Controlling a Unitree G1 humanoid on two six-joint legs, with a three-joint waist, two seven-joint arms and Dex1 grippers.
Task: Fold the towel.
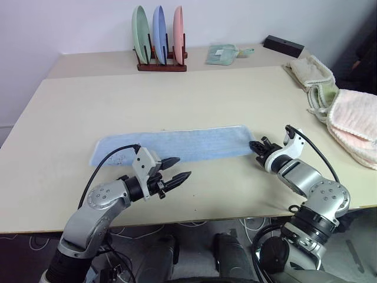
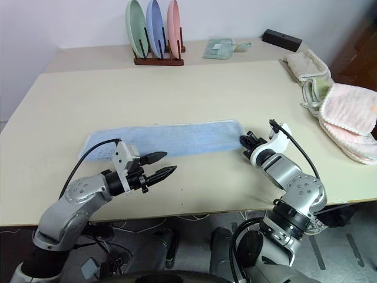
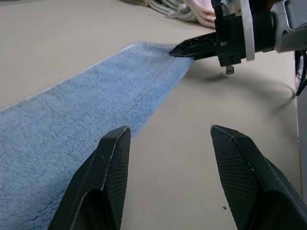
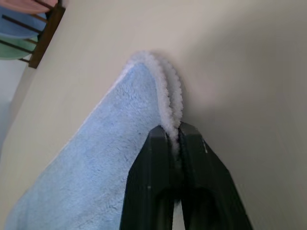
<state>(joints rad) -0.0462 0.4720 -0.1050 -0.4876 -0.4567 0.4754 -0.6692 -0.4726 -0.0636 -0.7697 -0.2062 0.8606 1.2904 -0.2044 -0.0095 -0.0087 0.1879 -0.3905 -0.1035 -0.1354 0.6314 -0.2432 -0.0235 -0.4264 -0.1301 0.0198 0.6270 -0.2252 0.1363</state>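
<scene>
The light blue towel (image 1: 171,145) lies on the beige table (image 1: 194,94) as a long narrow strip, already doubled lengthwise, and it runs from the robot's left to its right; its whitish trim shows along the far long edge and at the right end. The right gripper (image 1: 257,147) is at that right end, near the front corner; its two black fingers (image 4: 158,158) are pressed together with the white edge trim pinched between them, so it holds the towel's end, which is raised a little from the table there. The left gripper (image 1: 178,177) hovers over the bare table just in front of the towel's near edge, toward the left half of the strip; its fingers (image 3: 112,163) stand moderately apart and hold nothing. At the back of the table a wooden plate rack (image 1: 161,63) carries a green, a blue and a pink plate upright; a small mint-green dustpan (image 1: 222,53) lies beside it; a pile of cream and pink towels (image 1: 344,115) sits at the right edge, well apart from the blue towel.
</scene>
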